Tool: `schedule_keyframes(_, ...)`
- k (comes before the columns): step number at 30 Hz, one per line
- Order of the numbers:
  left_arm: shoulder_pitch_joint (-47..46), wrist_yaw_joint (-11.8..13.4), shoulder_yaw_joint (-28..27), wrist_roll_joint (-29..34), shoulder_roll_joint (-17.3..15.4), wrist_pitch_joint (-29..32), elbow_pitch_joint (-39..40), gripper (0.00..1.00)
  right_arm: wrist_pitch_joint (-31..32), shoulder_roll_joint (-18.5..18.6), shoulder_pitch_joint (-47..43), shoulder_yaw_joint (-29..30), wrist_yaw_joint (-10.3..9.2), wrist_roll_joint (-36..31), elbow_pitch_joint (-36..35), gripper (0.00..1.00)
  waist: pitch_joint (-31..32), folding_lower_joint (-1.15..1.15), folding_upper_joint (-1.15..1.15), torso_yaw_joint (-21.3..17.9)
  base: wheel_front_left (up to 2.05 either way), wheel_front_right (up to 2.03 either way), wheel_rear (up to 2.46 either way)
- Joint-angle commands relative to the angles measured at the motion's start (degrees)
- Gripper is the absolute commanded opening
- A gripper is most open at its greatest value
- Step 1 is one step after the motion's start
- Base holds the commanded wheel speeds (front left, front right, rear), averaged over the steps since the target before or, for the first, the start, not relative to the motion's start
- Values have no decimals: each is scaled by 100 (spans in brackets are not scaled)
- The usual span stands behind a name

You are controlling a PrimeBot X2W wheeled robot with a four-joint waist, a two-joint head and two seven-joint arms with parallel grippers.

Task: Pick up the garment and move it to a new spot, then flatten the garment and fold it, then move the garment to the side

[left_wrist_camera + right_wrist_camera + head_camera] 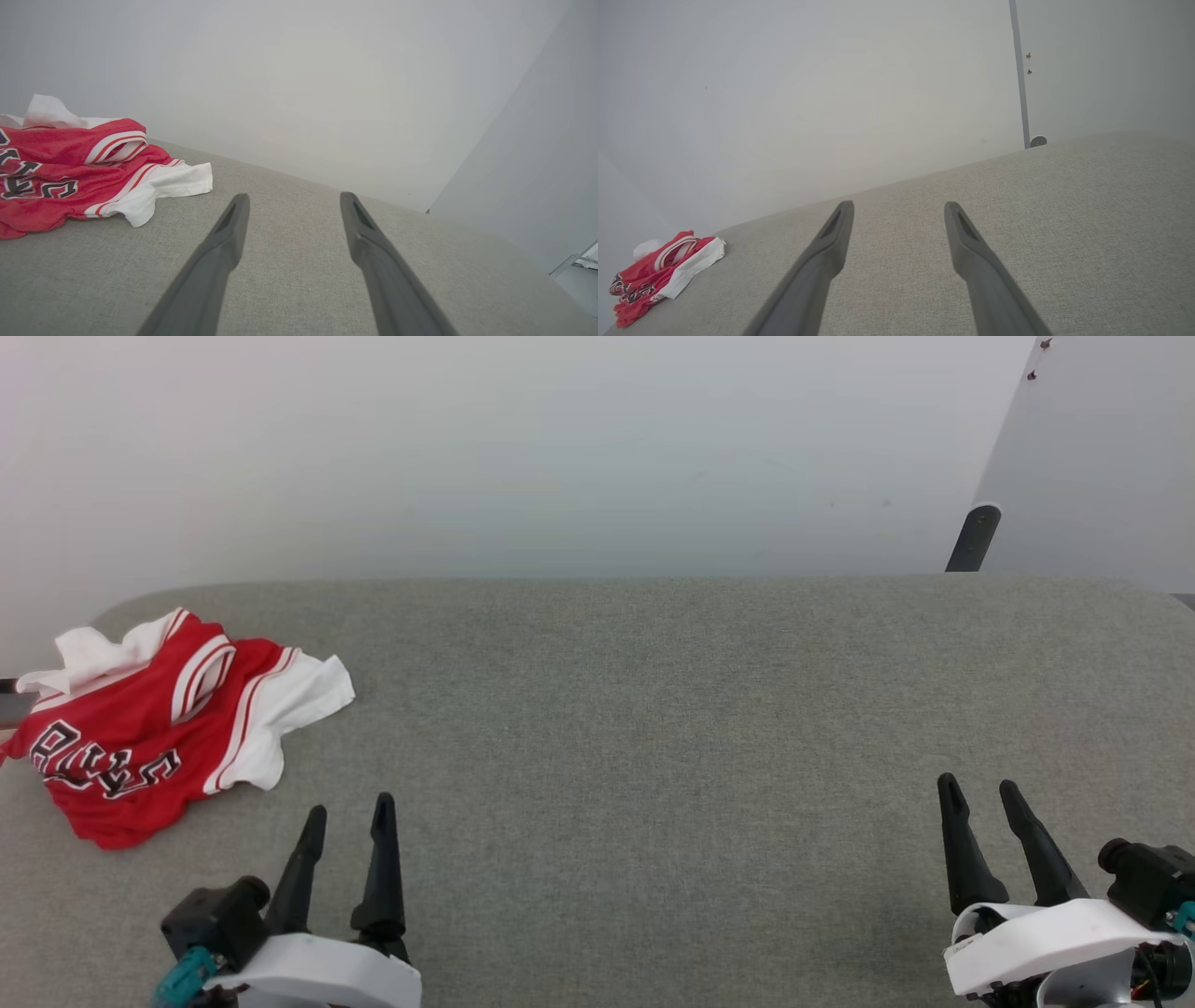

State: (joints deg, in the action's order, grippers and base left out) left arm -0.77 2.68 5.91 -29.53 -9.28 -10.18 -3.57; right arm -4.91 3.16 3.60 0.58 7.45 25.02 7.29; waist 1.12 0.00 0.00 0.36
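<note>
while the garment lies crumpled near the table's left edge, we hold our left fingers and right fingers spread wide, gripping nothing.

You see the garment in red with white sleeves, red-white striped trim, black white-edged lettering, on the grey table.

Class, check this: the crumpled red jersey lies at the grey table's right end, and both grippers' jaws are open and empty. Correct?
No: the head view shows the jersey at the left end of the table, not the right. The left gripper and right gripper do have open, empty jaws.
</note>
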Motion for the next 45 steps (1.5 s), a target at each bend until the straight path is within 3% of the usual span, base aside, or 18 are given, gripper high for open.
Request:
schedule_keyframes(1, 12, -25, -11, 168, -7, -58, 73, 100, -45, -5, 57, -23, 4, -125, -69, 100, 4, 0, 0, 1, 0, 0, 0)
schedule_keyframes(32, 163, -226, -81, 1852, 160, -416, 296, 100, -273, -32, -47, -94, 5, -1600, -351, 100, 62, 0, 0, 2, 0, 0, 0)
schedule_keyframes(41, 155, -291, -108, 2159, 226, -505, 259, 100, -326, -33, -114, -105, 5, -1943, -427, 100, 106, 0, 0, 88, 0, 0, 0)
schedule_keyframes(45, 98, -317, -181, 2024, 266, -495, 138, 100, -331, -33, -159, -110, 5, -1885, -437, 100, 146, 0, 0, 274, 0, 0, 0)
